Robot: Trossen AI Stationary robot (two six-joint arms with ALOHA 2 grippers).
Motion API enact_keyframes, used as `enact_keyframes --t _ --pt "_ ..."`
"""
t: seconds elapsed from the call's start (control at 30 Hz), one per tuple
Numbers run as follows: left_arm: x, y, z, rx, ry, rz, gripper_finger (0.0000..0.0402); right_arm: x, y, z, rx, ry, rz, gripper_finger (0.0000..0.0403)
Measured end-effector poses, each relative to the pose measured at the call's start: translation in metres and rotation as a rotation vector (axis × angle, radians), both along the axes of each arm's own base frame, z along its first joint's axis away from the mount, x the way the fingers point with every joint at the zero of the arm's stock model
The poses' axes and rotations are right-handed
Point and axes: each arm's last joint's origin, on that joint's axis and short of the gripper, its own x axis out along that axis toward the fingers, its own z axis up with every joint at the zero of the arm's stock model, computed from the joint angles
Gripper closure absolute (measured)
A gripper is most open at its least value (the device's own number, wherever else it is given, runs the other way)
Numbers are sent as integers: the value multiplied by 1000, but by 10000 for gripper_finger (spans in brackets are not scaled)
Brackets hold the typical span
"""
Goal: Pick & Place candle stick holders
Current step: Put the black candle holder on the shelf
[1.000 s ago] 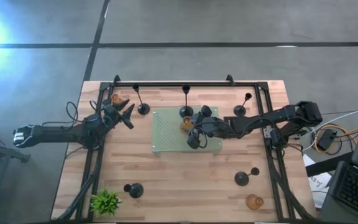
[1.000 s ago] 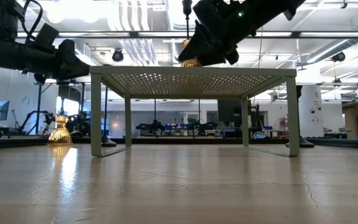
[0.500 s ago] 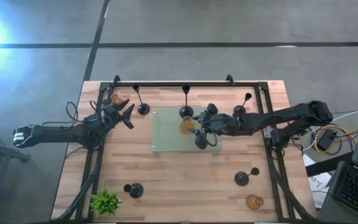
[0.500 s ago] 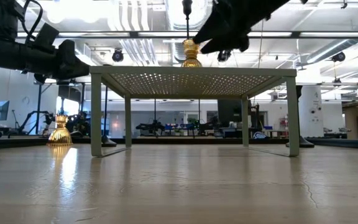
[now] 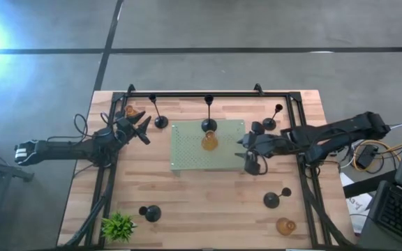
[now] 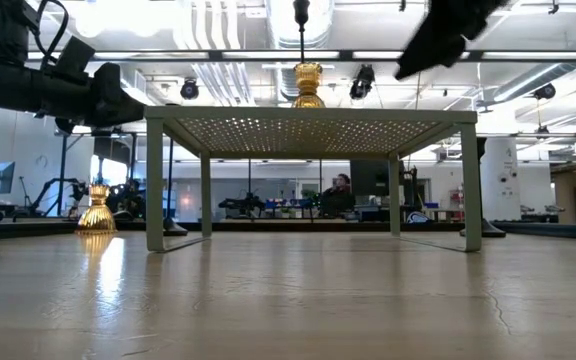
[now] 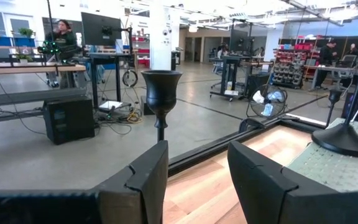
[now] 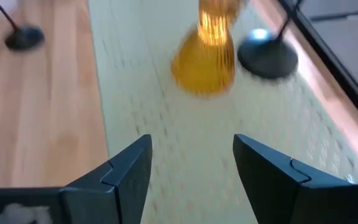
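An amber candle stick holder stands upright on the pale green perforated mat, beside a black holder whose base also rests on the mat. My right gripper hovers open over the mat's right edge; in its wrist view the amber holder lies ahead of the open fingers. My left gripper waits open at the table's far left, level, with a black holder standing beyond its fingertips. More black holders stand near the far edge.
The mat is a raised stand on legs. Black holders and an amber one stand near the front edge, another amber one at the far left. A small green plant sits at the front left corner.
My right gripper has drawn back from the amber holder toward the table's right edge and risen, staying open. The amber holder stays upright on the mat where it was.
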Motion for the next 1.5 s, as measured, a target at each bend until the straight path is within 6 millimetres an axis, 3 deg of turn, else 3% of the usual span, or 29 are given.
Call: enact_keyframes --t 0.33,0.67,1.07,1.2,1.37,1.5 --pt "18 8 8 -24 92 45 230 -24 -8 -26 -80 50 -65 210" --pt "40 42 3 -151 146 278 231 -38 -12 -18 -145 7 -57 225" --pt "57 67 5 -116 90 313 236 -45 -16 -14 -260 0 -67 245" --pt "60 70 2 -128 110 309 275 -46 -17 -17 -278 10 -79 254" --pt "60 71 1 -119 129 306 382 -46 -17 -20 -281 21 -79 267" --pt "57 68 11 -74 129 287 393 -47 -17 -21 -282 28 -78 278"
